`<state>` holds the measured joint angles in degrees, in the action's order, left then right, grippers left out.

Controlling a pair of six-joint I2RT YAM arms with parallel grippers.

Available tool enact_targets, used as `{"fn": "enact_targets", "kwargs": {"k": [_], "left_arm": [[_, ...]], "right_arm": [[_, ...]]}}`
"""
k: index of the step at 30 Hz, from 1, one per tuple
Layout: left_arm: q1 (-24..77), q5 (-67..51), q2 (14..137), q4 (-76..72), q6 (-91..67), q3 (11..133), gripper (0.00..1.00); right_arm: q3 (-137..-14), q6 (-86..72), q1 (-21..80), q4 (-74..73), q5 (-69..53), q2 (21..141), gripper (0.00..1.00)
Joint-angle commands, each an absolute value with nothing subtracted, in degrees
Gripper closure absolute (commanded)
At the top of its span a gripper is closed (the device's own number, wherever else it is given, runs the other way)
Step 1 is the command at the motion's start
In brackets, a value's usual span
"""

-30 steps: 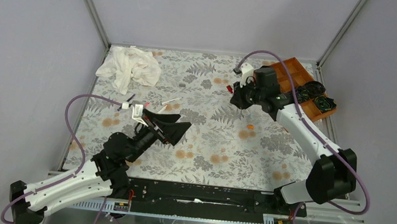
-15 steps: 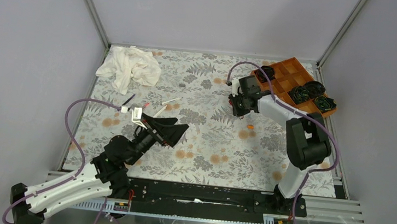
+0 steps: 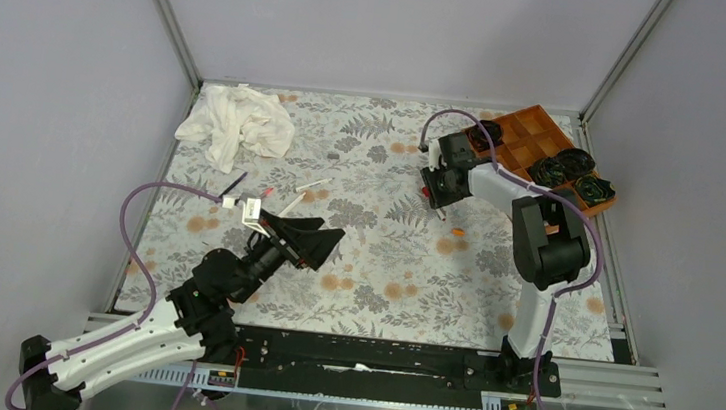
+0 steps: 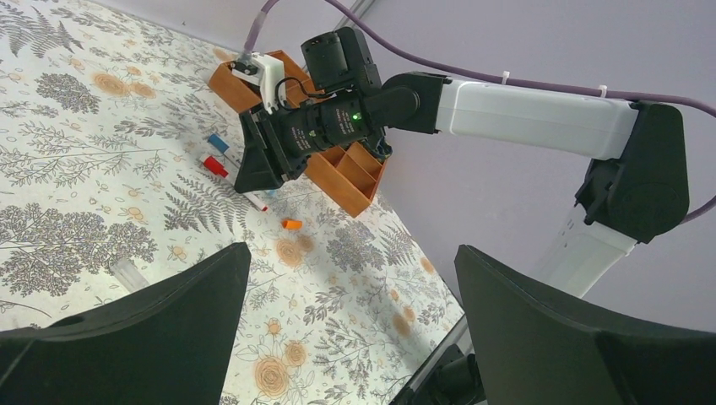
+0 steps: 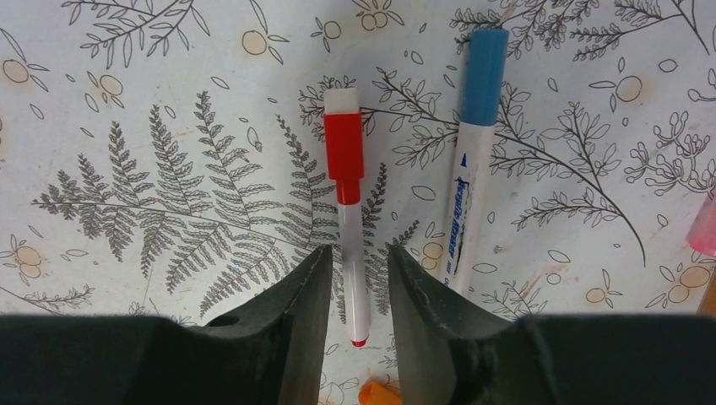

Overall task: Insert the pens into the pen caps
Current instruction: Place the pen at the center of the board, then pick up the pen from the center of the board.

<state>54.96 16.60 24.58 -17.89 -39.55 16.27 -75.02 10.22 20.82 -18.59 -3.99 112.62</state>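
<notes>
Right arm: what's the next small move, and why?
Probably open the right gripper further and lift it away from the red pen. Its jaws already stand either side of the white barrel with a small gap showing, and the blue pen lies outside them, so lifting should leave the red one on the table.

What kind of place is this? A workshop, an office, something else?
Most likely a robotics lab test cell. A left arm and a right arm are bolted along one edge of a floral-covered table, plain grey panels box it in, and marker pens lie on the cloth.
</notes>
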Motion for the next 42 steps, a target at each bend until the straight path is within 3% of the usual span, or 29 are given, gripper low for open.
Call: {"fn": "enact_targets", "kwargs": {"k": [1, 6, 10, 18, 22, 27, 39, 42], "left_arm": [[54.58, 17.75, 24.88, -17.31, -39.04, 16.36, 0.01], [54.58, 17.65, 26.18, -16.06, -37.49, 17.95, 0.01], [54.54, 19.55, 29.94, -7.09, -33.47, 23.84, 0.01], [48.44, 19.75, 51.73, 17.62, -22.75, 44.29, 0.01], [41.24, 16.74, 62.17, 27.39, -16.35, 54.72, 0.01], [32.43, 10.72, 73.05, 35.03, -8.33, 62.88, 0.01], [21.47, 7.22, 95.89, 37.22, -2.06, 68.53, 0.01], [19.10, 4.28, 100.13, 37.24, -0.51, 70.03, 0.09]], "right_arm": [[-77.21, 9.99, 19.91, -20.05, -4.10, 111.80, 0.61], [-76.23, 10.65, 18.48, -21.10, -9.27, 105.58, 0.59], [-76.00, 14.66, 16.42, -25.42, -21.80, 97.17, 0.52], [-67.91, 23.65, 14.58, -32.23, -49.76, 79.33, 0.32], [-60.25, 25.52, 13.70, -27.12, -53.44, 72.00, 0.19], [-52.88, 26.15, 10.75, -20.97, -57.95, 67.48, 0.11], [-54.94, 31.20, 10.46, -27.57, -60.76, 70.71, 0.11], [-55.58, 31.51, 10.33, -28.63, -60.49, 71.68, 0.11]]}}
